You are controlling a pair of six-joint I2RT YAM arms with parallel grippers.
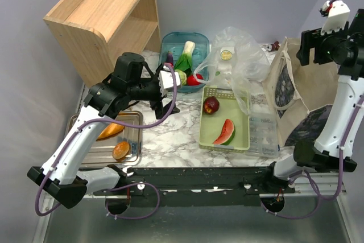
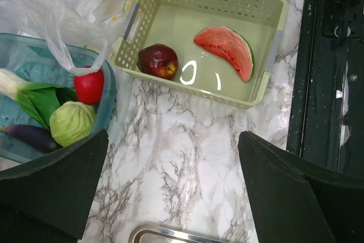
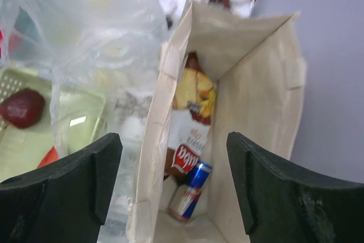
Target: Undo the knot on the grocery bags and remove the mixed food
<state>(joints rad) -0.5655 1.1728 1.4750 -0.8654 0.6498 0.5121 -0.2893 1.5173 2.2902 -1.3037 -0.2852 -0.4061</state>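
One apple (image 2: 157,61), one watermelon wedge (image 2: 226,49), one tomato (image 2: 89,85), one cabbage (image 2: 71,122), one eggplant (image 2: 31,136), one leafy vegetable (image 2: 31,96), two bread rolls (image 1: 120,149), one chips bag (image 3: 189,132), one can (image 3: 190,192)

Top external: set high, above and behind the arm bases (image 1: 68,189) at the frame's bottom edge, looking down over the whole table (image 1: 176,132).

Left wrist: close, angled down. The left gripper's fingers (image 2: 57,192) are dark in the lower corners, and the green basket (image 2: 250,102) sits at upper centre.

Right wrist: close, tilted down into the open tote bag (image 3: 250,112), with the right gripper's fingers (image 3: 62,186) low in frame.

Shared — the apple (image 3: 21,107) in the basket shows in all three views; the tote shows in the top and right wrist views.
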